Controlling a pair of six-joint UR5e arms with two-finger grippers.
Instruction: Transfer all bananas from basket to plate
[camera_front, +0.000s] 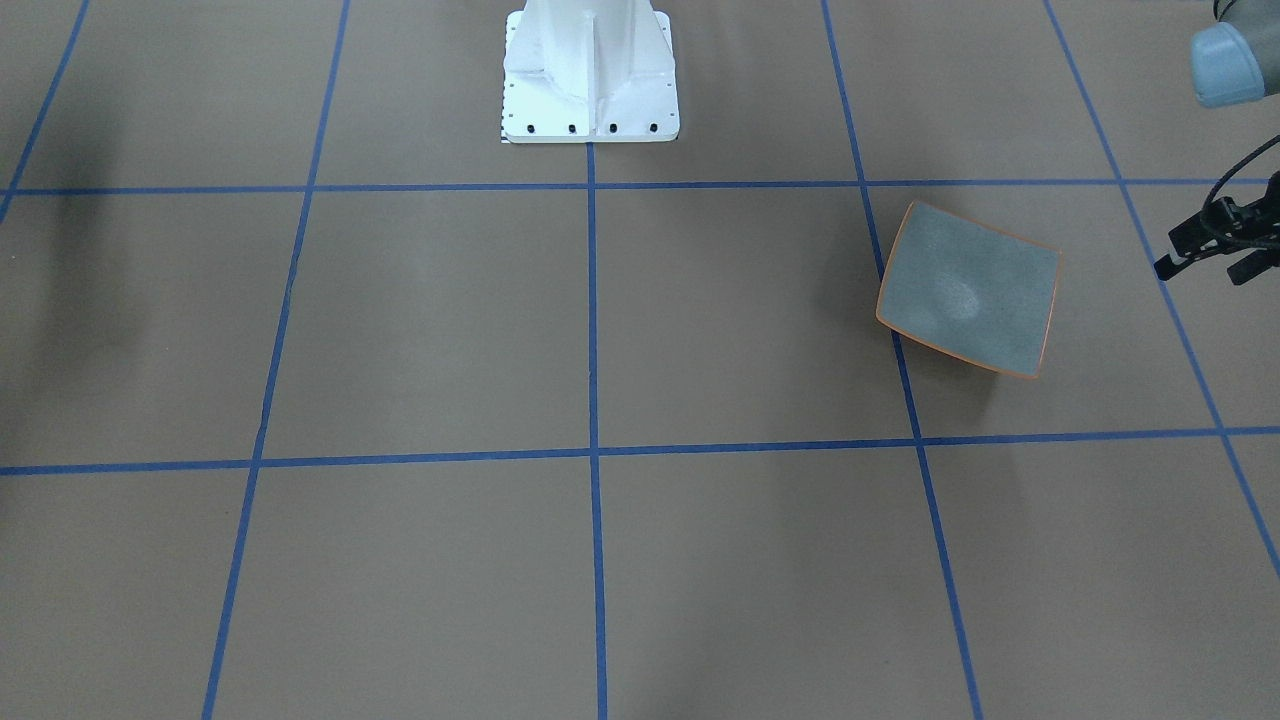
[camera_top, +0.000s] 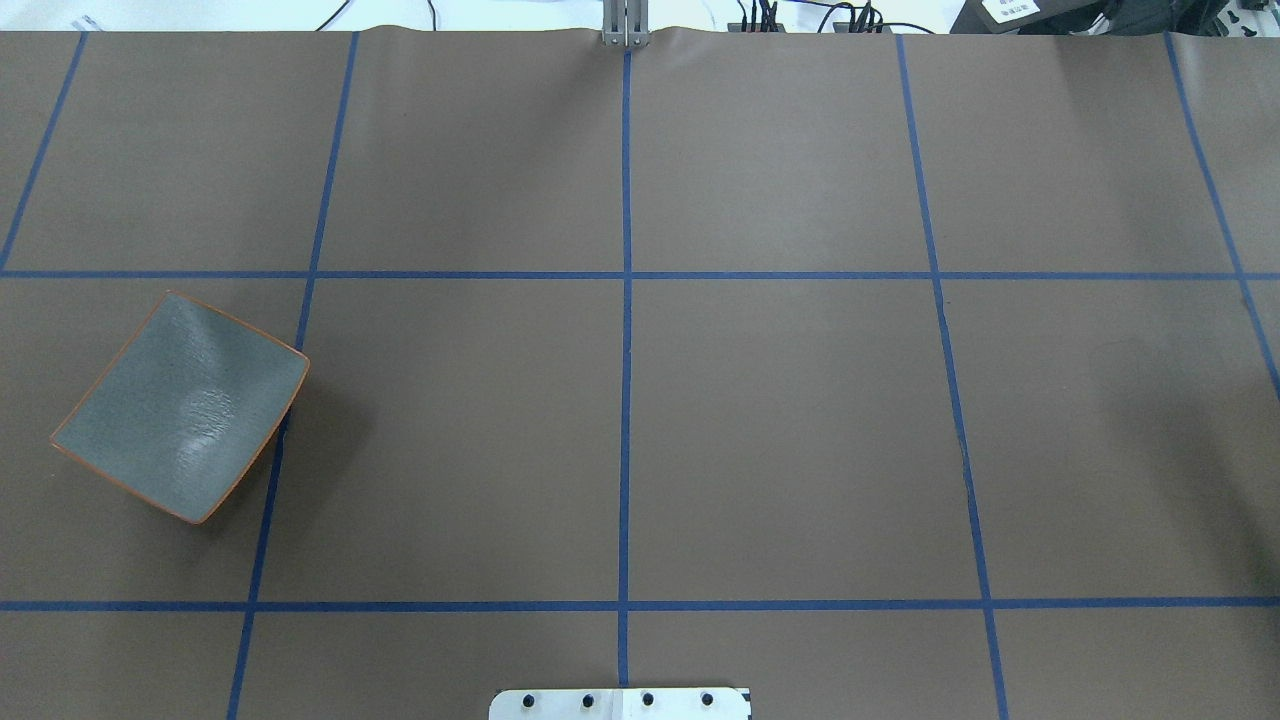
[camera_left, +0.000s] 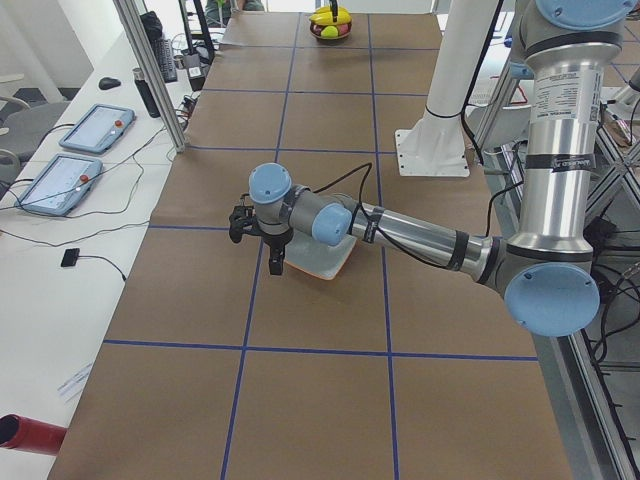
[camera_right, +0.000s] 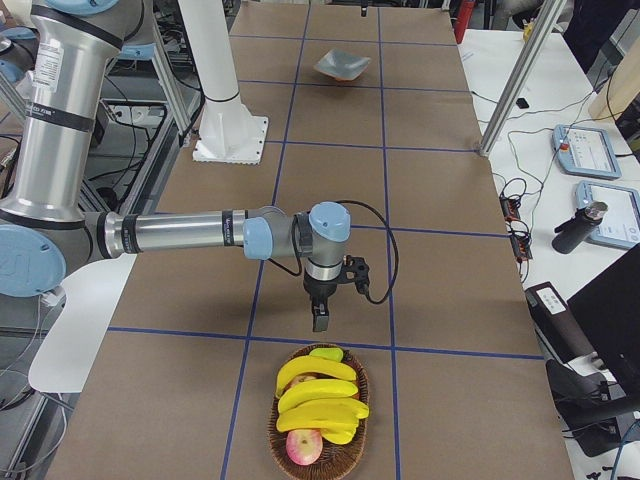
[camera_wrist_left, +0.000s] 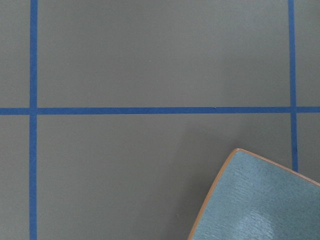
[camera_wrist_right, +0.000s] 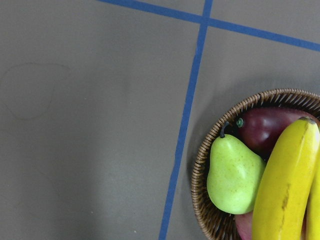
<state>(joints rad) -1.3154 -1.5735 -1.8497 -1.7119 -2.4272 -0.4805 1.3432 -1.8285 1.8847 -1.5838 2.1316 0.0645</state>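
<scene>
Brown sheeting covers the long table (camera_top: 780, 420), ruled into big squares by blue tape (camera_top: 626, 400), with the robot's white pedestal (camera_front: 590, 75) bolted at mid-length on its own side. Okay, plate (camera_front: 968, 290) first: it lies flat toward the robot's left end, turned cornerwise to the grid, one edge overlapping a tape line. There's a patch of glare on its speckled grey-blue face, and the thin orange rim shows all round. Left gripper (camera_left: 276, 262) hangs pointing down over the table just beside the plate, on the side away from the table's middle. Its wrist camera catches only one rounded corner of the plate, bottom right. Fingers parted or closed? Parted, though the front view clips it at the picture's edge. Over at the opposite end, the bananas (camera_right: 318, 392) are piled in the wicker basket (camera_wrist_right: 272, 94), lying across it one beside another. A green pear (camera_wrist_right: 232, 172) and a dark red fruit (camera_wrist_right: 270, 127) sit tucked at the rim nearest the arm, and a red-and-yellow apple (camera_right: 305, 447) at the other end. Right gripper (camera_right: 320, 318) points straight down above the sheeting, just short of the basket's rim and close to a tape line. Its fingers are parted too, as the side camera shows. Basket and plate sit well apart.
</scene>
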